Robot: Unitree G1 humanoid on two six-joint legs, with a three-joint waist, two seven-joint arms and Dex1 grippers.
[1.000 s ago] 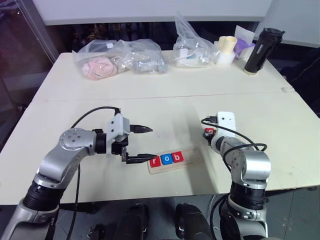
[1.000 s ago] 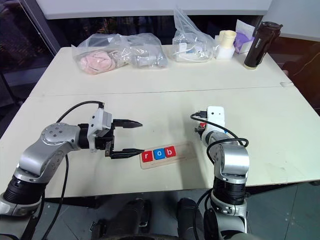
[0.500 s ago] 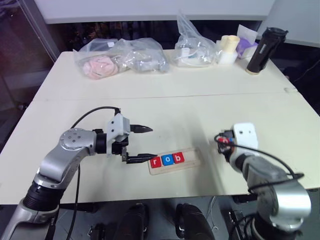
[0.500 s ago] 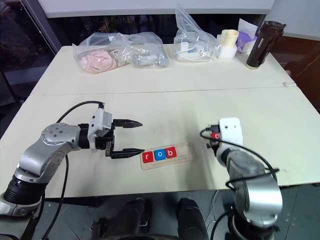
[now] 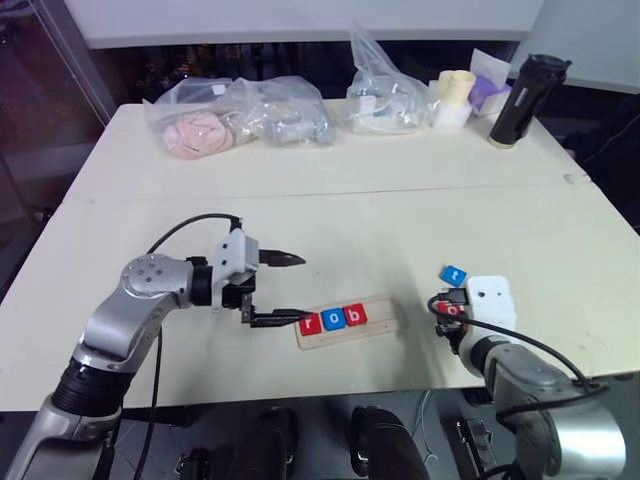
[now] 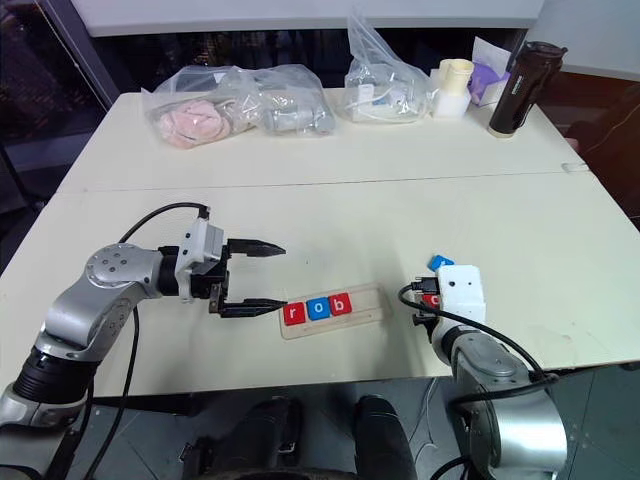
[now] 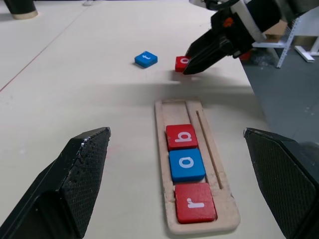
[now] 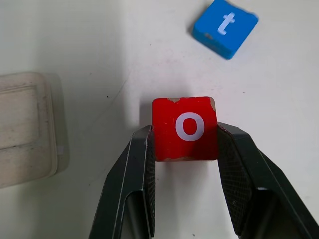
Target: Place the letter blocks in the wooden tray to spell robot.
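Right gripper clamped red square "o" block right of long pale-wood tray; blue "t" block nearby. Tray held r, o, b. Left gripper gaped wide at tray's left end.

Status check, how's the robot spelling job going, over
Right gripper shut on red o block. Left gripper open, empty, beside tray. Tray holds r, o, b; room for about one more. Blue t block loose on table. Nothing blocking.

From the head, the right end effector is visible and its red block is partly hidden.
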